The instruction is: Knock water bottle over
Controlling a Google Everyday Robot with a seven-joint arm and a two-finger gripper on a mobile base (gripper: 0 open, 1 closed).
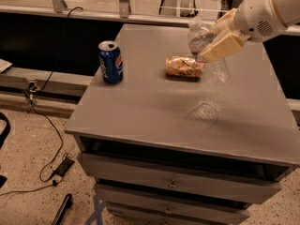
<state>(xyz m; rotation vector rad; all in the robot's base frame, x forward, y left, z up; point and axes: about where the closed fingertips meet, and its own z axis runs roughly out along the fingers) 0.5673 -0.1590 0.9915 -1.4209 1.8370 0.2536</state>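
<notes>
The water bottle [206, 50], clear plastic with a pale cap, is at the back right of the grey cabinet top [154, 111]. It is tilted, cap leaning to the left, and its base looks raised off the surface. My gripper [220, 34] comes in from the right on a white arm, its tan fingers [224, 46] closed around the bottle's middle. The lower part of the bottle overlaps the right end of the tan-gold can.
A blue Pepsi can [110, 62] stands upright at the left of the top. A tan-gold can [183, 67] lies on its side just left of the bottle. The cabinet has drawers below; cables lie on the floor at left.
</notes>
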